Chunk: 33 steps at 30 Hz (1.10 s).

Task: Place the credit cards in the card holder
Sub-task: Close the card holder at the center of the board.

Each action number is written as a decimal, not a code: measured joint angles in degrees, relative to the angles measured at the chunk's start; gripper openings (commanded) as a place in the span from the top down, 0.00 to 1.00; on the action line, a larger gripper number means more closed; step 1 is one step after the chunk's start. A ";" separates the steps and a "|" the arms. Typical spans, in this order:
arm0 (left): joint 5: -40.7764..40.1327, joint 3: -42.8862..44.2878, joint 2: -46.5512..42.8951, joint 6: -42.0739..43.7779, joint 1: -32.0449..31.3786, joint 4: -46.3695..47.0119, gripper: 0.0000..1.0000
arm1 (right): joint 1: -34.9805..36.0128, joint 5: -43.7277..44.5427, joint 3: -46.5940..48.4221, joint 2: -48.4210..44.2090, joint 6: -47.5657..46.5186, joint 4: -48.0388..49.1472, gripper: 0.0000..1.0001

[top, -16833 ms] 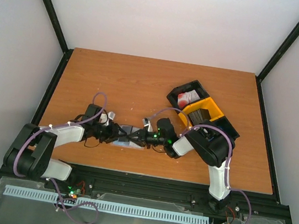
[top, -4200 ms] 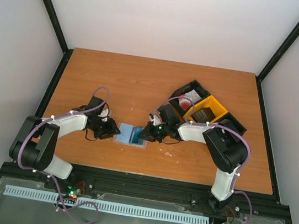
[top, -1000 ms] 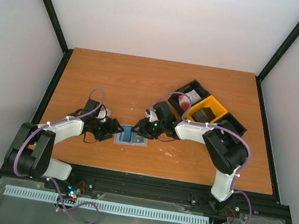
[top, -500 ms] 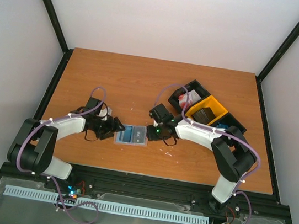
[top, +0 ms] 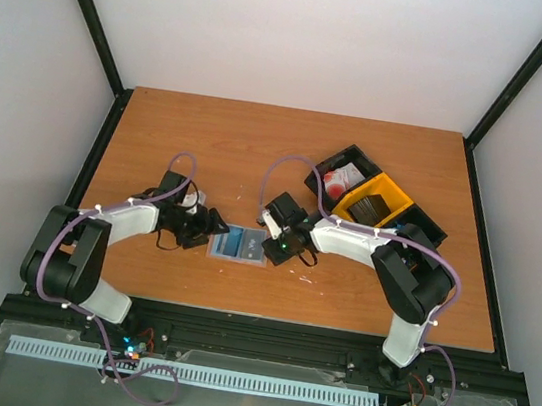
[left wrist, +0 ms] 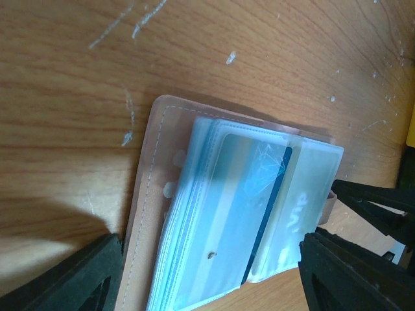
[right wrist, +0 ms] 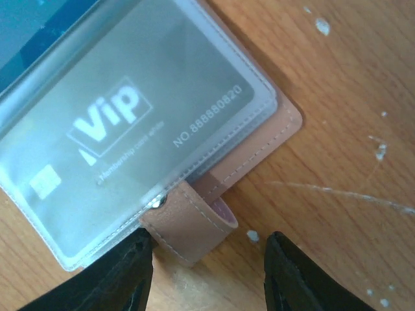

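The card holder (top: 238,244) lies open on the table, tan-pink outside with clear slots. In its slots I see a blue card (left wrist: 249,194) and a grey VIP card (right wrist: 123,123). My left gripper (top: 210,223) is open at the holder's left end, and its fingers (left wrist: 65,278) straddle that end. At the right edge my right gripper (top: 268,246) is open, with the tan strap tab (right wrist: 188,223) between its fingers (right wrist: 305,278). More credit cards sit in the bins: white-and-red (top: 339,180) and dark grey (top: 371,209).
A row of bins stands at the back right: a black bin (top: 324,170), a yellow bin (top: 391,193) and another black bin (top: 427,226), partly behind the right arm. The table's near edge (top: 265,315) is close to the holder.
My right gripper has come off the top of the holder to its right edge, and its jaws have widened a lot. The holder now lies spread open. The left gripper has hardly moved.
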 measured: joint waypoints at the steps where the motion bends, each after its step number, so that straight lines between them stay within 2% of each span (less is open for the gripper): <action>1: 0.00 0.26 0.22 0.15 0.00 -0.24 0.24 | 0.24 0.13 -0.02 0.31 -1.03 -0.07 0.53; 7: 0.07 2.23 2.12 1.29 0.11 -0.83 0.24 | 1.64 1.77 -0.24 0.39 -7.56 1.90 0.59; 13: 0.31 2.97 2.99 1.99 0.17 -1.07 0.24 | 1.70 2.03 -0.24 0.87 -10.80 4.52 0.84; 17: 0.92 3.02 3.15 2.56 0.48 -1.11 0.23 | 1.70 2.19 -0.94 0.92 -11.37 6.49 0.89; 21: 3.32 2.67 3.56 2.93 1.73 -0.57 0.23 | 1.75 2.08 -2.99 0.07 -11.13 9.40 0.89; 28: 7.85 2.60 5.22 3.39 2.54 1.03 0.24 | 1.05 1.60 -11.15 -3.76 -6.01 19.17 0.82; 33: 9.81 2.62 6.19 3.39 2.56 2.12 0.24 | 0.83 4.11 -15.30 -5.66 1.55 23.91 0.70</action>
